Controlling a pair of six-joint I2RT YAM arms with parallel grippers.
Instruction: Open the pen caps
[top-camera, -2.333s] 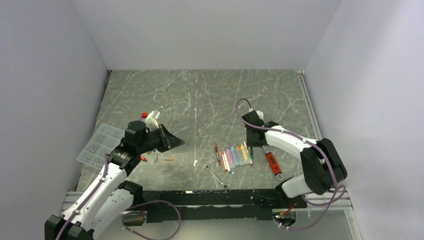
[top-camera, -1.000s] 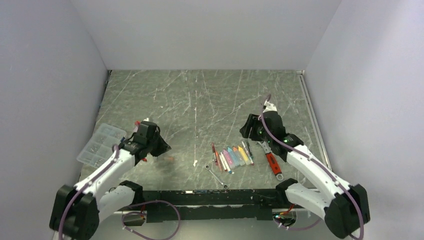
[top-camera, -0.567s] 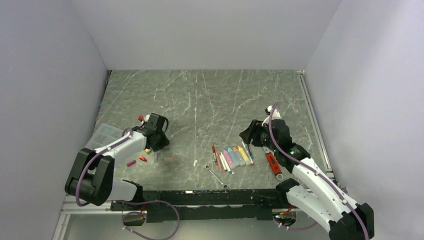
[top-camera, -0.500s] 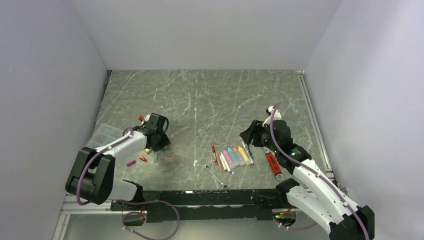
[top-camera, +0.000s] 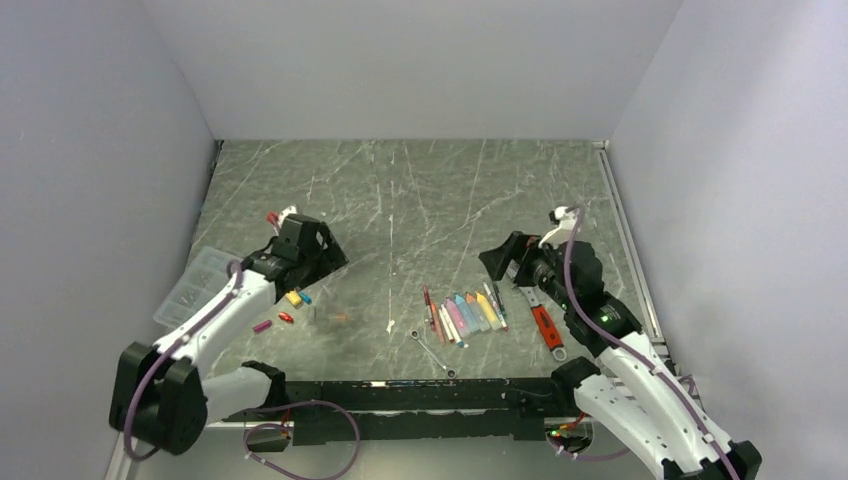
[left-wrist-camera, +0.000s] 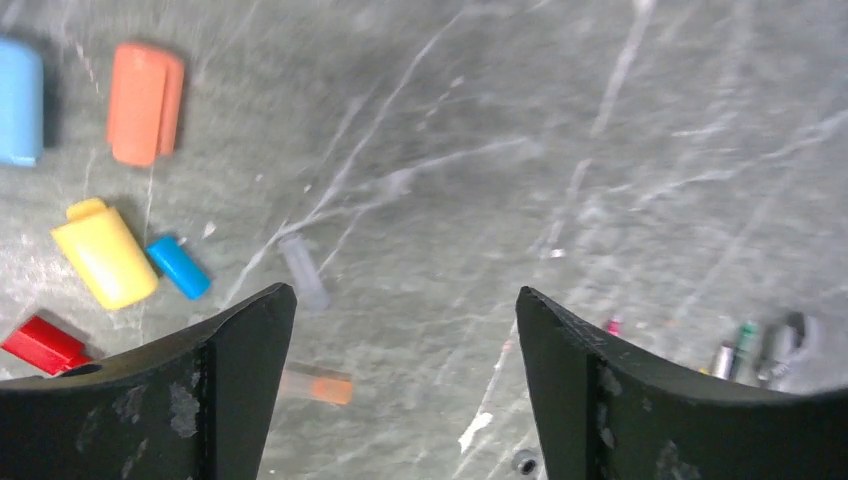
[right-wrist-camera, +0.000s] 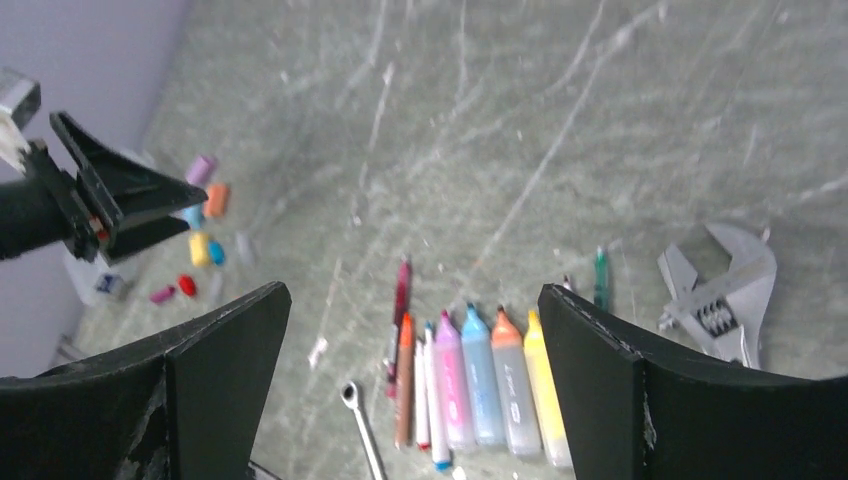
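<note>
Several loose pen caps lie in a cluster at the left: a yellow cap (top-camera: 293, 298), a small blue cap (top-camera: 304, 297), a red cap (top-camera: 286, 317) and a pink cap (top-camera: 262, 325). The left wrist view shows the yellow cap (left-wrist-camera: 103, 265), blue cap (left-wrist-camera: 180, 267), an orange cap (left-wrist-camera: 145, 115) and a clear one (left-wrist-camera: 303, 272). My left gripper (top-camera: 325, 262) (left-wrist-camera: 402, 300) hangs open just right of them, holding nothing. My right gripper (top-camera: 500, 262) (right-wrist-camera: 412, 295) is open above a row of highlighters (right-wrist-camera: 483, 380) and thin markers (right-wrist-camera: 405, 380), whose tips are bare.
A silver wrench (top-camera: 433, 352) lies left of the row near the front edge. A red-handled adjustable wrench (right-wrist-camera: 725, 290) lies right of the row. A clear plastic parts box (top-camera: 195, 290) sits at the far left by the wall.
The left gripper went from shut at the cap cluster to open and moved down and left, uncovering the yellow and blue caps. The right gripper opened wider and rose.
</note>
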